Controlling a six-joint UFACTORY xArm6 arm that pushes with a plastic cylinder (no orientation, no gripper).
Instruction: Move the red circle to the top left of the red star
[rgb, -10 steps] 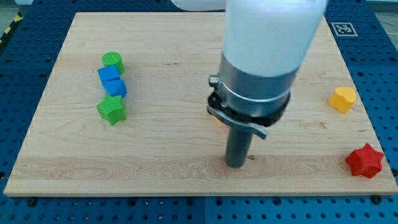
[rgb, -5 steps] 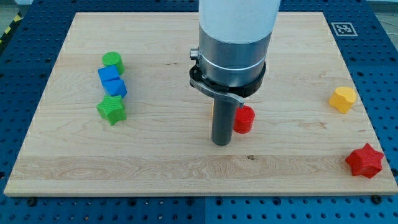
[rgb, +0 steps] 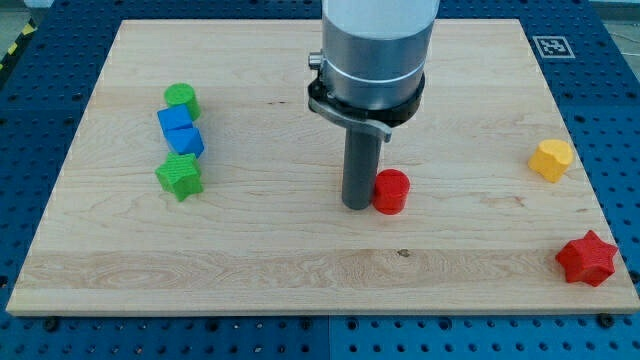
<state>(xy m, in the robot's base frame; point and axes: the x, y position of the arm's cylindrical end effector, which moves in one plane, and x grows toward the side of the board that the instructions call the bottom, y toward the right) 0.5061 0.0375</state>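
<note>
The red circle (rgb: 391, 190) sits near the middle of the wooden board, a little toward the view's bottom. My tip (rgb: 356, 205) rests on the board right against the circle's left side. The red star (rgb: 586, 258) lies near the board's bottom right corner, far to the right of and below the circle. The arm's wide body hides the board above the rod.
A yellow block (rgb: 551, 159) sits at the right edge above the red star. At the left stand a green circle (rgb: 181, 99), two blue blocks (rgb: 180, 130) and a green star (rgb: 180, 176) in a column. A marker tag (rgb: 550, 46) is past the top right corner.
My tip has moved left and toward the view's top, from below the circle's spot to its left side. The arm no longer hides the red circle.
</note>
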